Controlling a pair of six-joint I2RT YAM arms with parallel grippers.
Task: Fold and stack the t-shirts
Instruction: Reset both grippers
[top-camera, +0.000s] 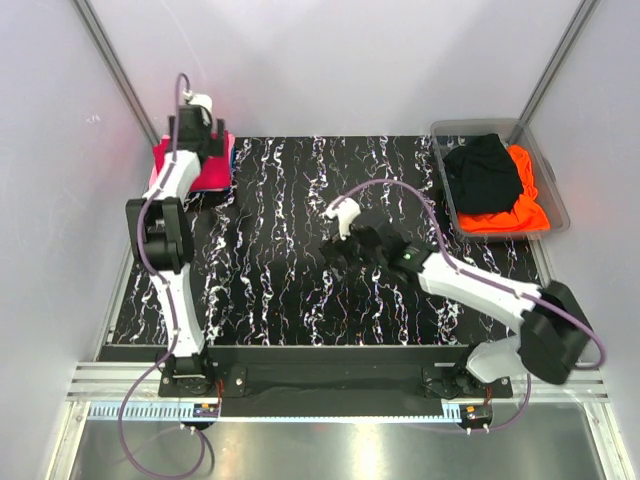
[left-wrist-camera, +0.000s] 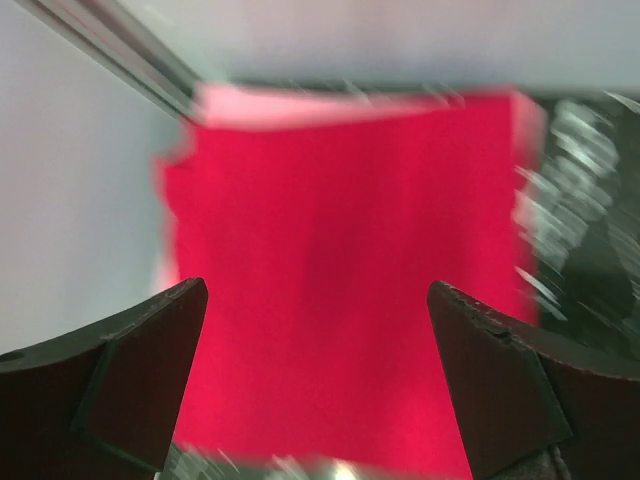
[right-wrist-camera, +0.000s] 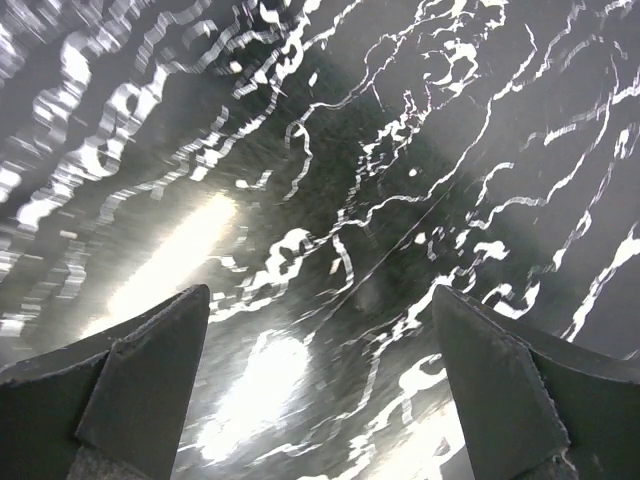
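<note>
A folded crimson-red t-shirt (top-camera: 208, 172) lies at the table's far left corner. In the left wrist view it (left-wrist-camera: 340, 270) fills the middle of the frame, with a light pink t-shirt (left-wrist-camera: 300, 105) showing as a strip along its far edge. My left gripper (top-camera: 195, 135) hangs over this pile. Its jaws (left-wrist-camera: 318, 290) stand open with nothing between them, apart from the cloth. My right gripper (top-camera: 340, 248) is open above bare table near the middle; only tabletop shows between its fingers (right-wrist-camera: 320, 295). A black t-shirt (top-camera: 485, 170) and a bright orange one (top-camera: 518, 208) lie crumpled in the bin.
The clear plastic bin (top-camera: 470, 125) stands at the far right corner. The table (top-camera: 280, 280) is black with white marbling. White walls and slanted metal posts (top-camera: 110, 60) close in the back and sides. A metal rail runs along the near edge.
</note>
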